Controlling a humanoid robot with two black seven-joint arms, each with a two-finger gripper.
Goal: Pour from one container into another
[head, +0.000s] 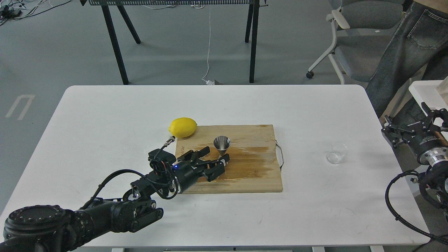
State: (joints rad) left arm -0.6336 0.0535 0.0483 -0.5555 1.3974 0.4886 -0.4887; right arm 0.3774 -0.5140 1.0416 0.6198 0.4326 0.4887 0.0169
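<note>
The steel jigger (pixel 222 144) stands upright on the wooden cutting board (pixel 252 175), with wet streaks around it. My left gripper (pixel 217 155) is open and lies low on the board just left of the jigger. Its near fingertip (pixel 225 161) crosses in front of the jigger's base, and its far finger (pixel 204 151) stays clear to the left. The clear cup (pixel 336 153) stands alone on the white table (pixel 105 115), right of the board. My right gripper (pixel 407 117) is open past the table's right edge, well apart from the cup, with nothing in it.
A yellow lemon (pixel 182 127) rests against the board's far left corner. The board's metal handle (pixel 280 155) sticks out toward the cup. A person in jeans (pixel 409 52) and a grey office chair (pixel 353 45) are beyond the table at the right.
</note>
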